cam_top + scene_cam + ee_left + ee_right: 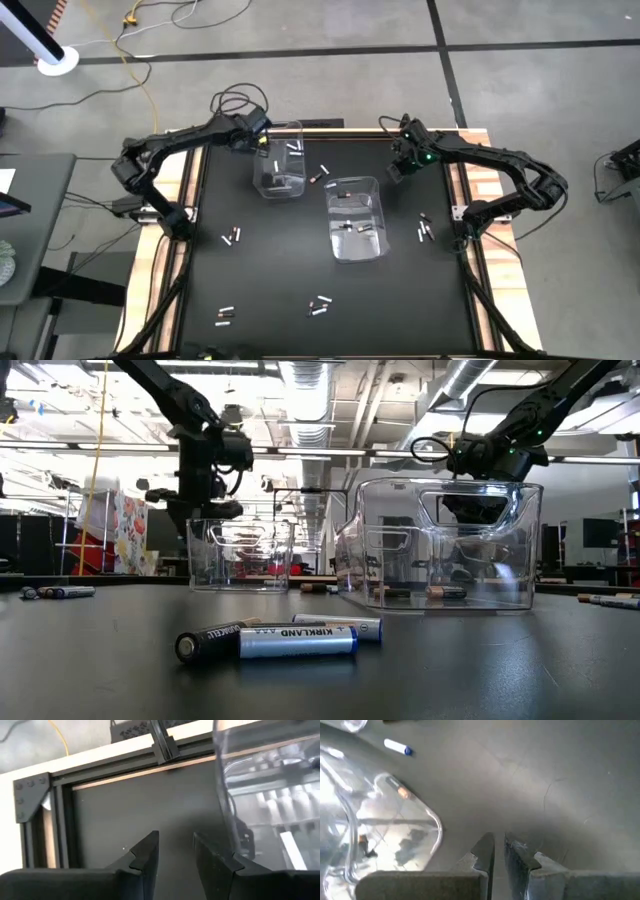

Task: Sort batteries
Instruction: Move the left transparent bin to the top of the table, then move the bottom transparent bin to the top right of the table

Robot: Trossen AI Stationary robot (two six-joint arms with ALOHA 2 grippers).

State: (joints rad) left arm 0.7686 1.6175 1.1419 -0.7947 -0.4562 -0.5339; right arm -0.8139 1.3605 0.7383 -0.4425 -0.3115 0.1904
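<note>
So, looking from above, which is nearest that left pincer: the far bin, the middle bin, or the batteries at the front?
From the left pincer:
1. Far bin, right beside it.
2. Middle bin, toward the centre.
3. Front batteries, near the front edge.

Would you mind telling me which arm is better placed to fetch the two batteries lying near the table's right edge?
The right. Its pincer hangs empty over bare mat on that side, nearer the pair of batteries. The left pincer sits by the far bin, across the table.
</note>
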